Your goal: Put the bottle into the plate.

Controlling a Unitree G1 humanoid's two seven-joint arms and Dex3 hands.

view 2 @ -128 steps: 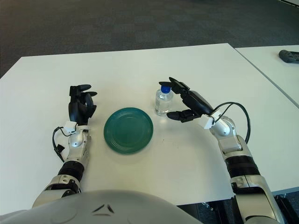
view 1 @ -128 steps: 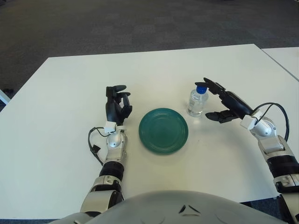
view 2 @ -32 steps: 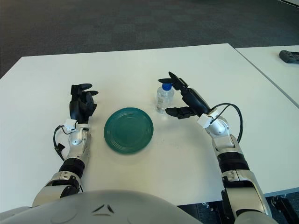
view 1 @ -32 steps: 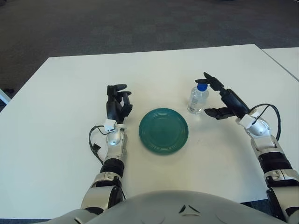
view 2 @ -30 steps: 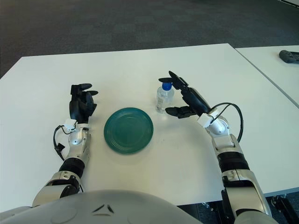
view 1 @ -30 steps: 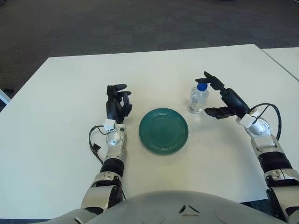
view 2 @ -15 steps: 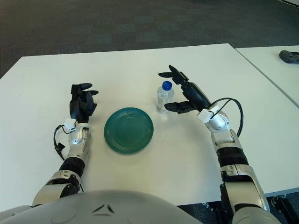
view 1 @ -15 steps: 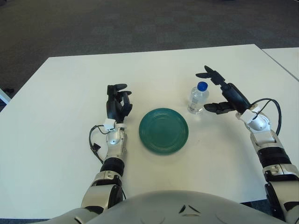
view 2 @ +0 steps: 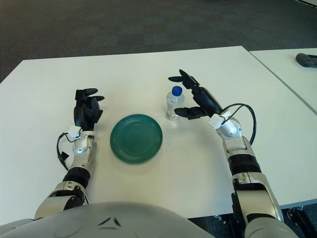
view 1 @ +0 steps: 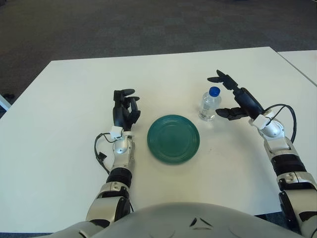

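Table [view 1: 59,163], white and broad, carries every item under review. A second white table [view 2: 292,64] stands to the right of it, with a dark object [view 2: 306,59] lying on it near the picture's edge; what it is cannot be told. Dark carpet [view 1: 148,25] lies beyond the far edge.

The plate [view 1: 173,138], green and round, sits flat near the table's middle with nothing on it. The left hand [view 1: 124,110] shows just to the left of the plate, fingers curled upward and holding nothing.

The right hand [view 1: 232,97] is just right of the bottle, fingers spread apart, one above the cap level and one lower but well above the table; neither visibly touches it.

The bottle [view 1: 209,104], clear with a blue cap, stands upright on the table just beyond the plate's right rim, outside it. Nothing lies between bottle and plate.
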